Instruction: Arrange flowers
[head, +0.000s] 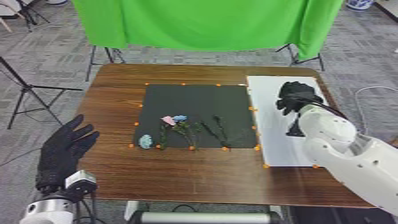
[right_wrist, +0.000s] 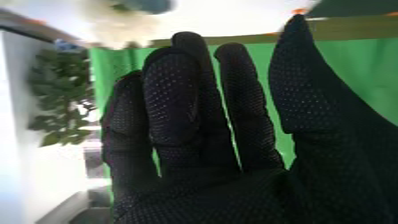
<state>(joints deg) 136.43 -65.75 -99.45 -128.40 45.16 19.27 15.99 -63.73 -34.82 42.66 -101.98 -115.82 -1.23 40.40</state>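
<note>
Head view: one pink flower (head: 169, 120), two blue flowers (head: 146, 141) on one mat (head: 182, 100); left hand (head: 59, 156) and right hand (head: 296, 95) released.

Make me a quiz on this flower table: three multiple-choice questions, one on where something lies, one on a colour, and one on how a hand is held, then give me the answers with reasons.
1. Where does the pink flower lie?
A. On the white sheet
B. On the dark mat
C. On the floor

2. What colour is the bloom right beside it?
A. Blue
B. Yellow
C. Red

3. How are the fingers of the robot's right hand held?
A. Curled into a fist
B. Pinching a stem
C. Straight

Answers:
1. B: the head view shows it within the dark mat's edges.
2. A: the head view shows a blue bloom next to the pink one.
3. C: the right wrist view shows them extended.
</note>
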